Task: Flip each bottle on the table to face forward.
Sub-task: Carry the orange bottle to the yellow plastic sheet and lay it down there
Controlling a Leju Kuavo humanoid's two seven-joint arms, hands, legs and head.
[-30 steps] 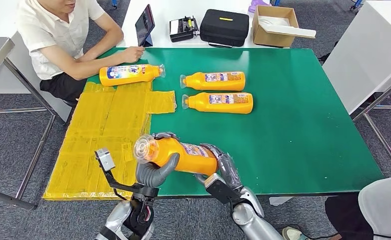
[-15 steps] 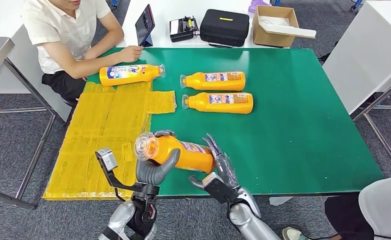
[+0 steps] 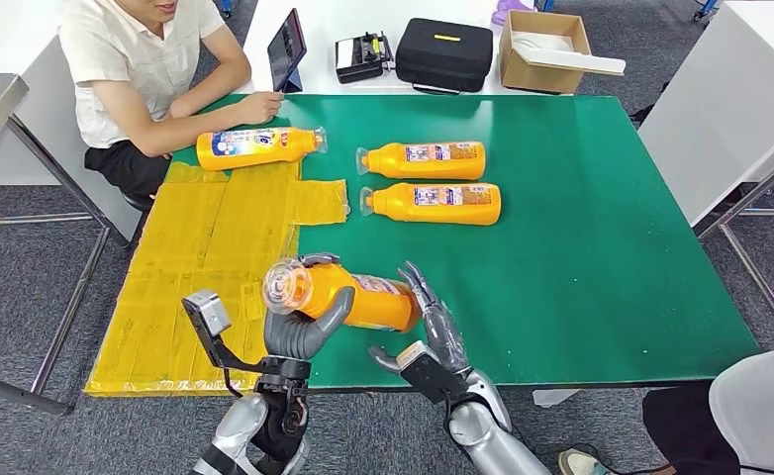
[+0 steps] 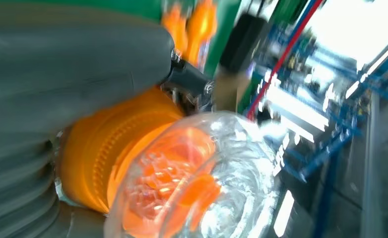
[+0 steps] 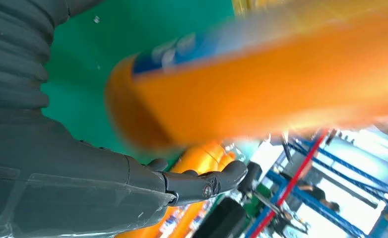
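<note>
Left hand [image 3: 302,332] grips the neck end of an orange bottle [image 3: 363,299], lifted above the near edge of the green table [image 3: 581,267], its clear cap [image 3: 286,289] pointing left and up. Right hand [image 3: 433,341] sits just beside the bottle's base with fingers spread, holding nothing. With one hand carrying it by the neck, the heavy base may sag or twist loose and drop off the near edge. Farther off, two bottles [image 3: 433,203] [image 3: 423,159] lie mid-table; a third [image 3: 256,146] lies far left by a seated person [image 3: 136,69], beyond the yellow sheet [image 3: 215,247].
</note>
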